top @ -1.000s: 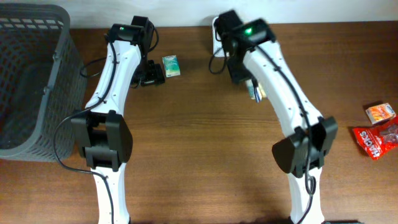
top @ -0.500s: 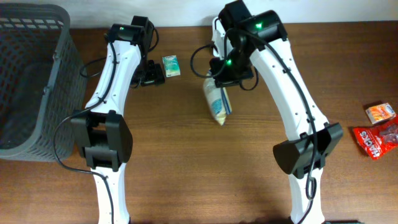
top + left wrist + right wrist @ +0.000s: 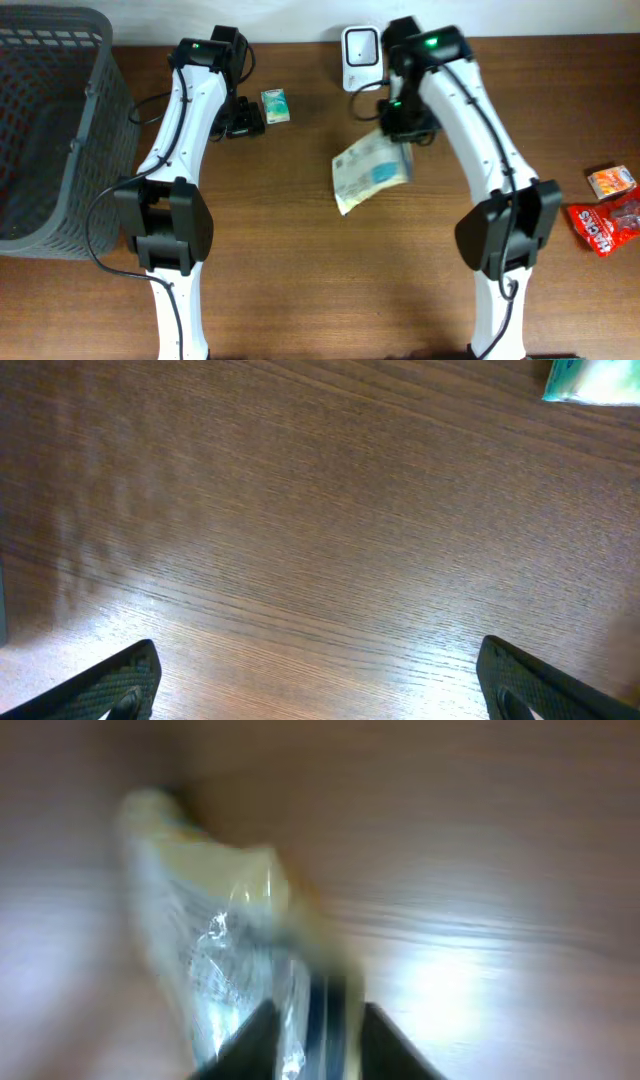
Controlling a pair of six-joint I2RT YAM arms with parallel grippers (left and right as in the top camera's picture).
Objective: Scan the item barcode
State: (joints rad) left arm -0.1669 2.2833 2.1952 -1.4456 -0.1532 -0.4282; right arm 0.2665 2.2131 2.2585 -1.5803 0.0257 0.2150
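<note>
Straddling the packet (image 3: 372, 172), the right gripper (image 3: 318, 1035) (blurred) cannot be judged clamped or released; left gripper (image 3: 315, 680) fingers stand wide apart.

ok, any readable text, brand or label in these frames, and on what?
None legible.
pouch: printed, but too small overhead and blurred in the right wrist view.
green box: print too small.
red packet, orange packet: lettering too small.
scanner: no marking visible.
</note>
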